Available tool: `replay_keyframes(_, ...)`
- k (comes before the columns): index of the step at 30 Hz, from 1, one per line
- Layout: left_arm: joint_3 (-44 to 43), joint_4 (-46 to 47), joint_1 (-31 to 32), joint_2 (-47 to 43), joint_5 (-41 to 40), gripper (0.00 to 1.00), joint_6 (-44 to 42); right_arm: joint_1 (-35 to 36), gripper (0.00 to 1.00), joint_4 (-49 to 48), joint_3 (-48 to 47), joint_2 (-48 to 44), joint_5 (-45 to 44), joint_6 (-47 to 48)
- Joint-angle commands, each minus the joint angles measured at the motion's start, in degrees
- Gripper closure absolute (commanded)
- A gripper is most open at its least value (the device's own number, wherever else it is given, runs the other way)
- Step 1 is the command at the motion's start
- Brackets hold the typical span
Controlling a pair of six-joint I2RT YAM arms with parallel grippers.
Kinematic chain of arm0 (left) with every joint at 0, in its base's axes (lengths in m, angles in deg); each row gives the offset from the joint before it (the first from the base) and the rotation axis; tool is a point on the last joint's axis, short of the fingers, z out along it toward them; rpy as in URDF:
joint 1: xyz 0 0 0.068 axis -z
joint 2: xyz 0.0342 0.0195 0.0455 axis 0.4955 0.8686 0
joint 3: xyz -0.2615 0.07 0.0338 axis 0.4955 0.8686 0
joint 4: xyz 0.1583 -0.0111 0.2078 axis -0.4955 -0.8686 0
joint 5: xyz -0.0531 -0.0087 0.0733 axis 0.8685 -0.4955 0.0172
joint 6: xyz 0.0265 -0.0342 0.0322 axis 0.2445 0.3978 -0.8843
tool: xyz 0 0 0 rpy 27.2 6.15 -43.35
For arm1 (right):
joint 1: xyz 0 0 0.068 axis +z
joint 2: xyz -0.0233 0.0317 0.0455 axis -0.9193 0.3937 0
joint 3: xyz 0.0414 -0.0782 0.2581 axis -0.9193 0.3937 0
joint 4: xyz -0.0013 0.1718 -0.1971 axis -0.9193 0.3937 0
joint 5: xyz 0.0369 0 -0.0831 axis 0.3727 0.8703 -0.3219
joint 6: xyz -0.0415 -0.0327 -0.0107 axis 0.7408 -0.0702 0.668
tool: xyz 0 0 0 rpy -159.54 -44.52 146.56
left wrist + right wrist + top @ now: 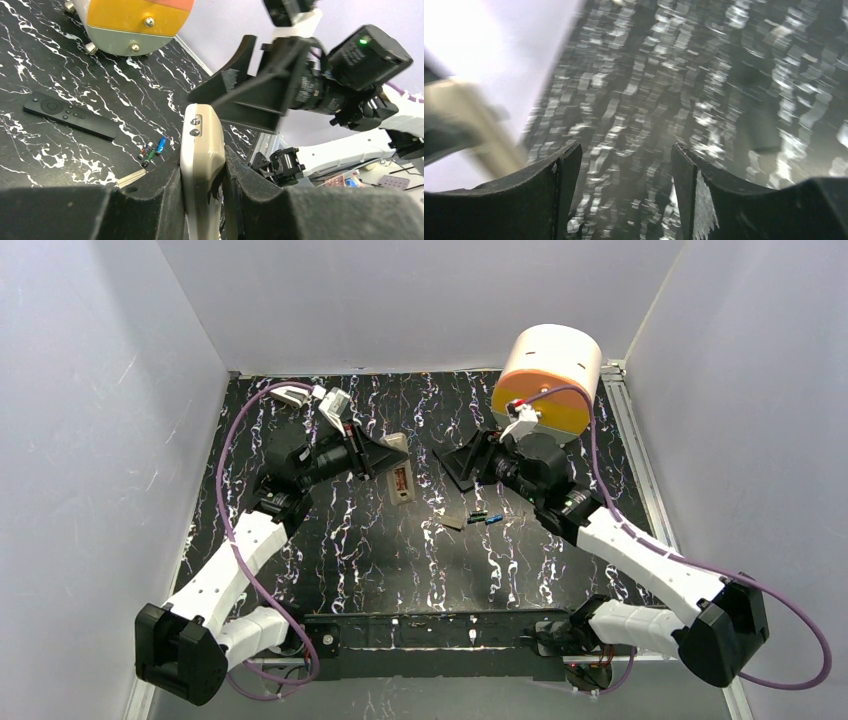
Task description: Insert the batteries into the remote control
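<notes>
My left gripper (390,462) is shut on the white remote control (402,480) and holds it roughly flat above the table. In the left wrist view the remote (202,135) is clamped between both pads, two small screws at its top end. Three batteries (485,518), green and blue among them, lie together on the mat; they also show in the left wrist view (152,150). My right gripper (463,466) is open and empty, hovering just right of the remote. Its view is motion-blurred, with only mat between the fingers (566,170).
A thin beige strip (453,523) lies beside the batteries. A long flat black strip with buttons (70,116) lies on the mat. A large orange-and-white cylinder (550,375) stands at the back right. Grey walls enclose the black marbled mat (380,560).
</notes>
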Motion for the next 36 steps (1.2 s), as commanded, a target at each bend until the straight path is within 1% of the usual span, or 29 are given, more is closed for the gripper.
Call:
replay_keyframes(1, 1.2, 1.5, -0.4, -2.8, 1.1, 1.00, -4.4, -0.6, 0.28, 24.9, -5.0, 4.3, -21.0, 4.3)
replay_keyframes(4, 1.8, 0.8, -0.3, -3.3, 0.4, 1.00, -4.6, -0.8, 0.31, 31.1, -5.1, 7.3, -25.3, 0.9)
replay_keyframes(7, 2.4, -0.2, -0.3, -3.7, -0.6, 1.00, -5.0, -1.2, 0.38, 32.7, -1.8, 8.9, -28.8, -4.9)
replay_keyframes(11, 2.6, -1.5, -0.4, -3.7, 0.4, 1.00, -5.5, -1.9, 0.43, 31.6, 1.6, 10.7, -29.0, -10.3)
replay_keyframes(14, 2.8, -3.1, -0.3, -3.8, 0.8, 1.00, -6.3, -2.8, 0.45, 31.7, 1.7, 13.1, -28.6, -12.5)
replay_keyframes(18, 3.4, -4.4, -0.3, -4.5, 0.6, 1.00, -7.3, -5.0, 0.51, 32.2, 1.5, 16.8, -27.8, -16.0)
replay_keyframes(23, 4.0, -5.6, -0.3, -4.6, 0.4, 1.00, -8.0, -6.2, 0.54, 28.7, 1.4, 19.7, -27.1, -17.0)
replay_keyframes(27, 4.4, -6.7, -0.3, -4.8, 0.0, 1.00, -8.9, -6.2, 0.57, 29.5, 0.2, 22.1, -25.9, -18.3)
replay_keyframes(36, 4.1, -7.8, -0.3, -3.3, -0.6, 1.00, -9.6, -6.2, 0.57, 30.4, -0.8, 26.0, -23.8, -20.8)
